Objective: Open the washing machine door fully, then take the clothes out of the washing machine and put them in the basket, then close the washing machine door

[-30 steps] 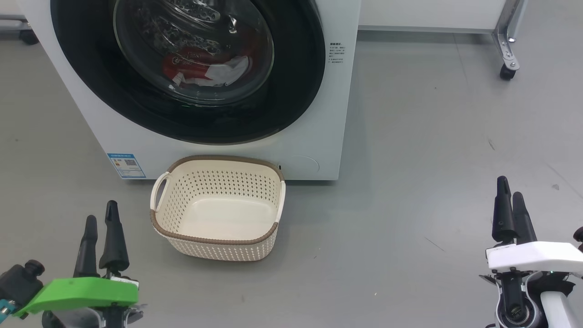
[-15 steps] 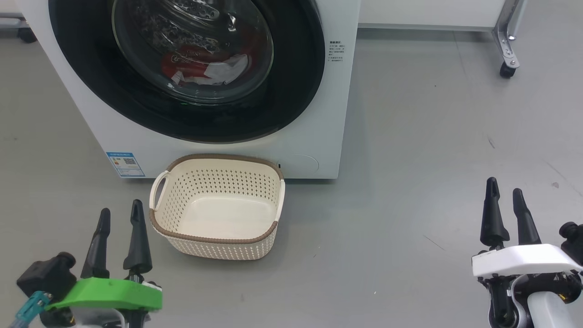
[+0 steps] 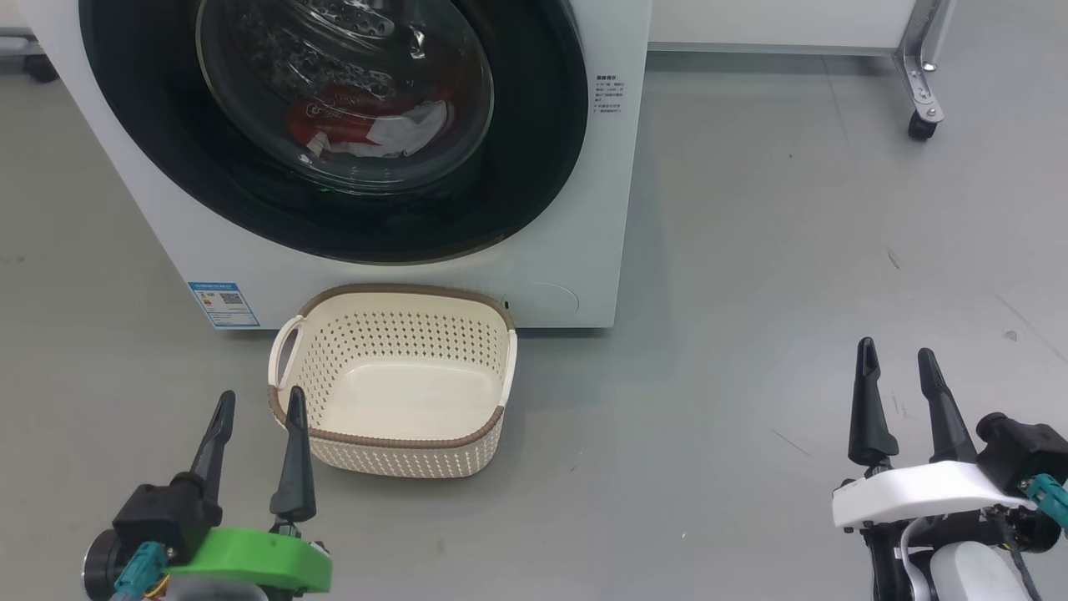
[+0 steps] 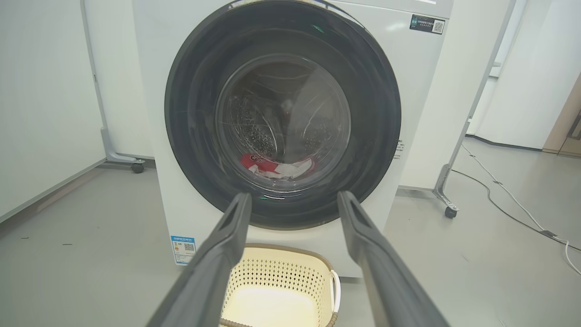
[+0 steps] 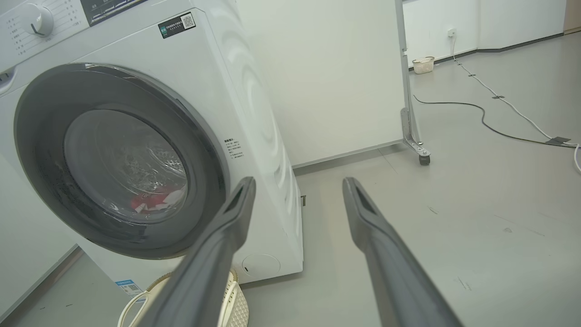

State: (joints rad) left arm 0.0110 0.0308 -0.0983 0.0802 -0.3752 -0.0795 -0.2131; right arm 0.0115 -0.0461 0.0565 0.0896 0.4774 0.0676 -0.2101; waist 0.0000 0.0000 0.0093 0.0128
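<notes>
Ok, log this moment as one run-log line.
washing machine door: shut | clothes: inside | basket: empty | left gripper: open, empty | right gripper: open, empty | stage: door unopened

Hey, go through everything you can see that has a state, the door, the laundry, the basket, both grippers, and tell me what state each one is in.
washing machine door, shut.
clothes, inside the washing machine, not yet taken out.
basket, empty, upright on the floor.
left gripper, jaws open, holding nothing.
right gripper, jaws open, holding nothing.
</notes>
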